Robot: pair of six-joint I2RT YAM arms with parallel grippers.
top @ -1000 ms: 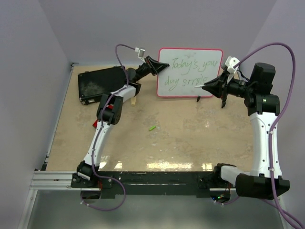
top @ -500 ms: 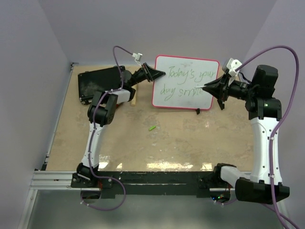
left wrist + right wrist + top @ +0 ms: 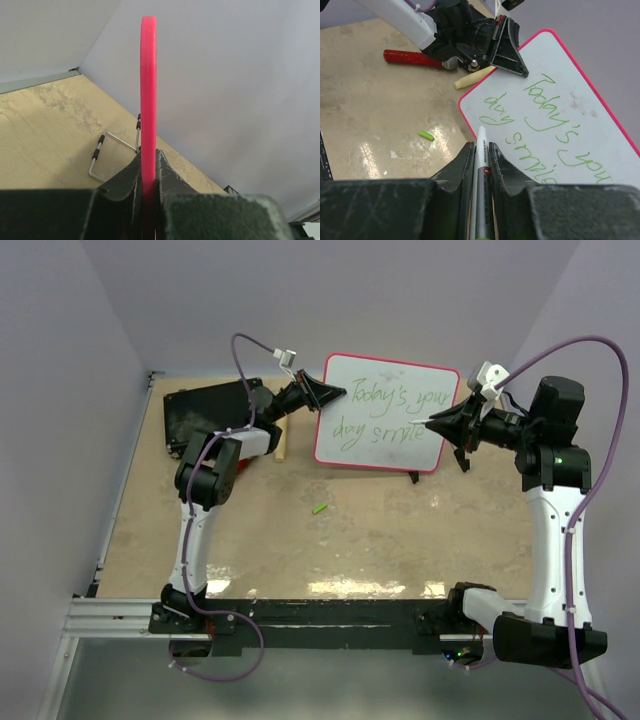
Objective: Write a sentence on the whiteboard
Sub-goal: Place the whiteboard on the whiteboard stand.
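The whiteboard [image 3: 345, 448], white with a red-pink rim, is held up off the table at the back, tilted. My left gripper [image 3: 332, 393] is shut on its upper left rim; in the left wrist view that rim [image 3: 148, 85] runs edge-on between the closed jaws of the left gripper [image 3: 148, 156]. The green sentence [image 3: 396, 412] reads "Today's your day smile" in two lines [image 3: 555, 125]. My right gripper [image 3: 436, 423] is shut on a grey marker [image 3: 481, 167], whose white tip hangs just off the board's face near the second line. The right gripper [image 3: 480, 146] points at the whiteboard [image 3: 585, 85].
A black case [image 3: 208, 412] lies at the back left. A small green cap [image 3: 319, 509] rests mid-table [image 3: 425, 135]. A wooden stick [image 3: 472, 77] and a red-handled tool [image 3: 410, 57] lie below the left arm. A wire stand [image 3: 107, 150] sits behind the board.
The left gripper has carried the whiteboard leftward and tilted it, its elbow swinging left. The right gripper with the marker has shifted slightly up and stays at the board's right side.
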